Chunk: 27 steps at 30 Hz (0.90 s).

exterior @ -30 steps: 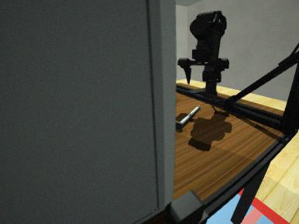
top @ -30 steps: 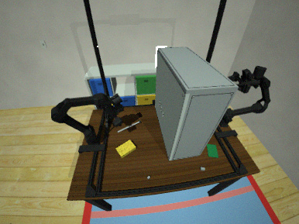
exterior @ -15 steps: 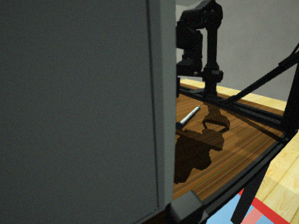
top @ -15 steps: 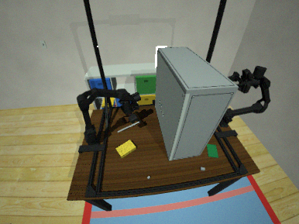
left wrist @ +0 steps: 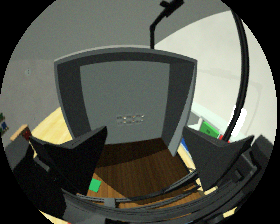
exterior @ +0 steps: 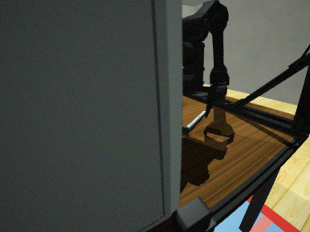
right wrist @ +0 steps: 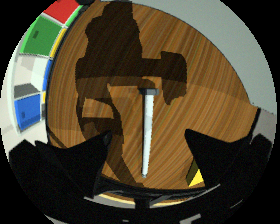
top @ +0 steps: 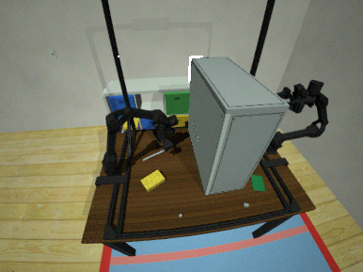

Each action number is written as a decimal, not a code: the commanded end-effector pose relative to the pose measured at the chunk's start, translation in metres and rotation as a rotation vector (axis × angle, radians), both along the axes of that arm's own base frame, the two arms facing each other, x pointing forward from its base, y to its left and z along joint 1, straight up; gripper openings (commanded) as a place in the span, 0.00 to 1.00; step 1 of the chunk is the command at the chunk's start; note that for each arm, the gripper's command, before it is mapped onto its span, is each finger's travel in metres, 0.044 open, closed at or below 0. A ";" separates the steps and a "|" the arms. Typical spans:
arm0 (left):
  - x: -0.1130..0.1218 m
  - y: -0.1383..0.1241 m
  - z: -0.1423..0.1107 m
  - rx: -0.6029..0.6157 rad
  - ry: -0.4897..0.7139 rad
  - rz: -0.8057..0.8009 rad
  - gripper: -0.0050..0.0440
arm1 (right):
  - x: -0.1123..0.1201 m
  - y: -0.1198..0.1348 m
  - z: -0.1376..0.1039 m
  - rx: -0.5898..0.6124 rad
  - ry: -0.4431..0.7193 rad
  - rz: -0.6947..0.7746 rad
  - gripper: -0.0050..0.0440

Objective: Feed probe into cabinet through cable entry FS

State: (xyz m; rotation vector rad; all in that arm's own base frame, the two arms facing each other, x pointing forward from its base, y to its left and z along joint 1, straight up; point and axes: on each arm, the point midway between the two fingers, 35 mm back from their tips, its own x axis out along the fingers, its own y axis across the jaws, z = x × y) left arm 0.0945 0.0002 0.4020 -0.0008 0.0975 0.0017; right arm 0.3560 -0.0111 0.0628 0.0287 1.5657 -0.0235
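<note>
The probe [top: 152,155] [exterior: 195,120] [right wrist: 147,131] lies on the tabletop [top: 169,201] [exterior: 241,144] [right wrist: 215,95], outside the cabinet [top: 221,121] [exterior: 80,103] [left wrist: 125,90]. The right wrist view gives its whole length: a pale rod with a dark, wider collar [right wrist: 149,91] at its far end and a narrow tip toward the camera. In the top view the right gripper [top: 171,147] [exterior: 214,105] [right wrist: 150,134] hides the collar end; the exterior view brings that end out beside the cabinet's edge. The right gripper is above the probe, its fingers spread and nothing between them.

A yellow sponge [top: 152,181] [right wrist: 196,177] lies near the probe. The top view shows it whole, the right wrist view only a corner.

The left gripper [top: 288,101] [left wrist: 146,130] is on the other side of the cabinet, also spread and empty, and out of sight in the exterior view. Its wrist view looks into the cabinet's open side, with a row of small openings [left wrist: 130,118] on the far panel; the top view catches them from outside. Their markings are too small to read, so I cannot tell which is FS.

A green card [top: 258,184] [left wrist: 95,185] lies beside the cabinet, visible in the top and left wrist views.
</note>
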 end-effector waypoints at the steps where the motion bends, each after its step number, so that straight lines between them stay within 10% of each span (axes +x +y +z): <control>1: 0.000 0.000 -0.001 0.001 0.003 -0.002 1.00 | 0.003 -0.001 -0.013 -0.003 0.005 -0.004 1.00; 27: 0.000 0.000 -0.001 0.001 0.003 -0.002 1.00 | 0.002 -0.001 -0.040 -0.003 0.005 -0.004 1.00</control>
